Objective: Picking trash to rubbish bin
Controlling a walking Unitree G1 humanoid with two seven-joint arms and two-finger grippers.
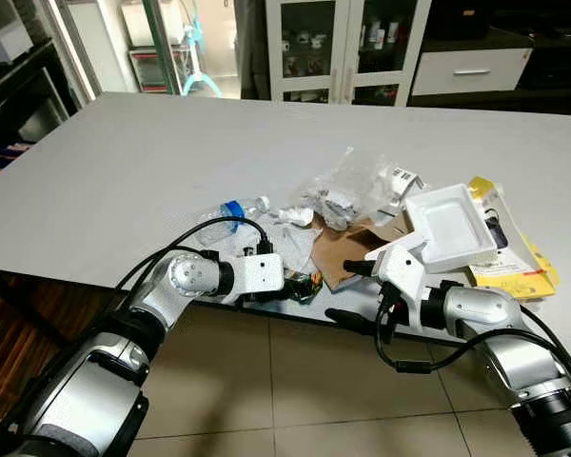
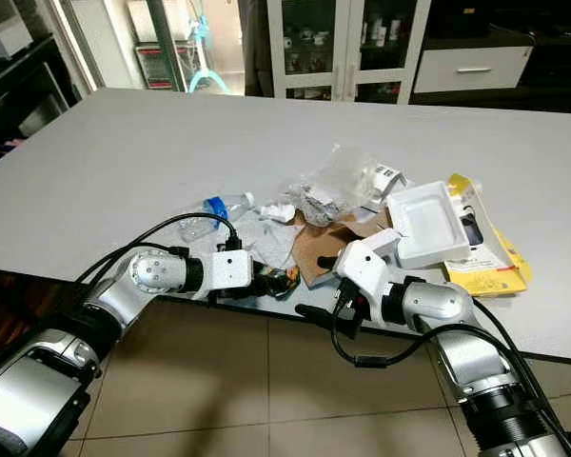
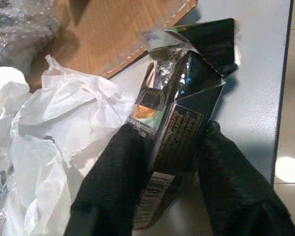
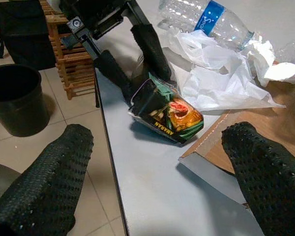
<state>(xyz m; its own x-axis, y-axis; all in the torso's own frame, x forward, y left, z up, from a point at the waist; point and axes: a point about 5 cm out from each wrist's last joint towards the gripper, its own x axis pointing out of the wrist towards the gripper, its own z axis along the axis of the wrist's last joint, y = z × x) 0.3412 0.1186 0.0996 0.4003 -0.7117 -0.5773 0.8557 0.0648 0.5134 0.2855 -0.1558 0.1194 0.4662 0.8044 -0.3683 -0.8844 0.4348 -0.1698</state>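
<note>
A small dark printed carton (image 3: 187,98) with a torn-open top lies at the table's front edge. My left gripper (image 3: 173,142) is shut on it, one black finger on each long side; the right wrist view shows the same carton (image 4: 167,115) held between those fingers. My right gripper (image 1: 352,293) is open at the table edge just right of the carton, its fingertips (image 4: 44,182) spread wide with nothing between them. A black rubbish bin (image 4: 14,98) stands on the tiled floor below the table.
The grey table (image 1: 171,162) carries a trash pile: a clear plastic bottle (image 1: 233,211), crumpled white paper (image 1: 295,243), brown cardboard (image 1: 347,249), clear plastic bags (image 1: 347,186), a white foam tray (image 1: 449,226) and a yellow packet (image 1: 514,257). A wooden rack (image 4: 64,49) stands beside the bin.
</note>
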